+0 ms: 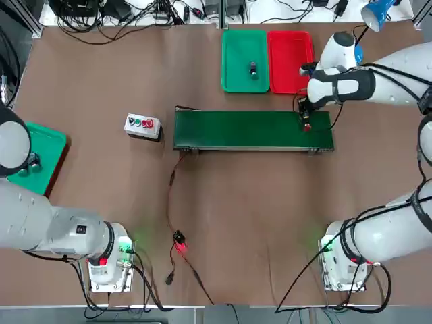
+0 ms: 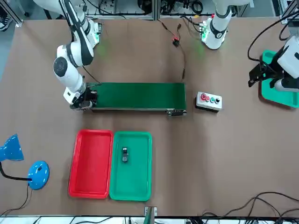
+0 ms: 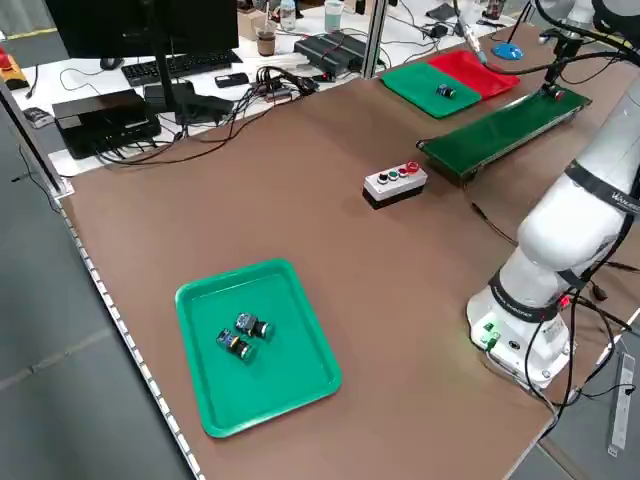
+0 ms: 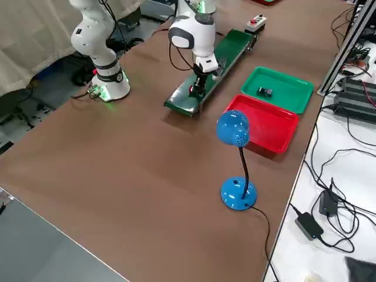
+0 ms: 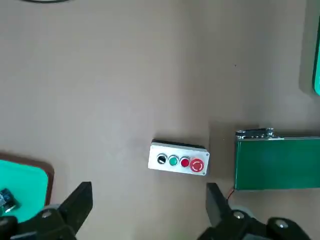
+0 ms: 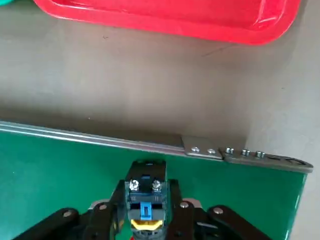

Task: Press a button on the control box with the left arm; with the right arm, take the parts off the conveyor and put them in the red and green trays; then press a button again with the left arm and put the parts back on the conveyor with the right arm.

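A part (image 6: 145,202) is between the fingers of the right gripper (image 6: 144,210) at the conveyor (image 1: 253,129); whether it is being gripped firmly or let go cannot be judged from the pictures.

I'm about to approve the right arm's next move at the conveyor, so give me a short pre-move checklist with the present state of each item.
1. Right claw over the conveyor, at its end nearest the red tray: ok.
2. Part between the right claw's fingers: ok, it sits there over the belt.
3. Grip firm or letting go: cannot tell from the pictures.
4. Red tray free to receive a part: ok, nothing lies in it.
5. Green tray beside it: ok, one part lies there already.
6. Left claw out of the way: ok, open, away from the conveyor and not touching the control box.
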`<move>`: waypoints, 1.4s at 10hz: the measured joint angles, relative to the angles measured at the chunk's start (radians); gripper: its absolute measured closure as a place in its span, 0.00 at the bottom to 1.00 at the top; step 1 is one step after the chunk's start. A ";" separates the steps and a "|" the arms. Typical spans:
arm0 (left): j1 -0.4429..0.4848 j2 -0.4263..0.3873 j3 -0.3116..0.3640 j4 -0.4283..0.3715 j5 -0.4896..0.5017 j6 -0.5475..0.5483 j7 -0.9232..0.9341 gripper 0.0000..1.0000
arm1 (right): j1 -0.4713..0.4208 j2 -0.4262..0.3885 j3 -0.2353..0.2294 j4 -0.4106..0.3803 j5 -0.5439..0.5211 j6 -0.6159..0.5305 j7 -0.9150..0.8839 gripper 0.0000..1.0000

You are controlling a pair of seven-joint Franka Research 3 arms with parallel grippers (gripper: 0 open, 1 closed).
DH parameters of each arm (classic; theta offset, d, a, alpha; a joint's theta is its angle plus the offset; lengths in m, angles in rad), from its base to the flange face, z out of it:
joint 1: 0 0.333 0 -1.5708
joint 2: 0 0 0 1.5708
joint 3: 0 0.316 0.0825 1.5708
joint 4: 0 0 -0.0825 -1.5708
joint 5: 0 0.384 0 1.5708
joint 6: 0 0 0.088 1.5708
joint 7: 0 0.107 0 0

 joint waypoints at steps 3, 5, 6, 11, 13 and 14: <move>0.000 0.000 0.001 0.000 0.000 0.000 0.000 0.00 | 0.000 0.002 0.000 0.014 0.000 0.005 -0.002 0.39; 0.000 0.000 0.001 0.000 0.000 0.000 0.000 0.00 | 0.000 0.000 0.000 0.069 0.000 0.006 -0.016 0.10; 0.000 0.000 0.001 0.000 0.000 0.000 0.000 0.00 | 0.001 -0.002 0.000 0.124 0.000 -0.018 -0.019 0.00; 0.000 0.000 0.001 0.001 0.000 0.000 0.000 0.00 | 0.041 0.050 0.002 0.494 0.000 -0.318 0.103 0.00; 0.000 0.000 0.001 0.001 0.000 0.000 0.000 0.00 | 0.117 0.187 0.003 0.619 0.000 -0.301 0.258 0.00; 0.000 0.000 0.001 0.002 0.000 0.000 0.000 0.00 | 0.143 0.262 0.003 0.688 0.000 -0.287 0.319 0.00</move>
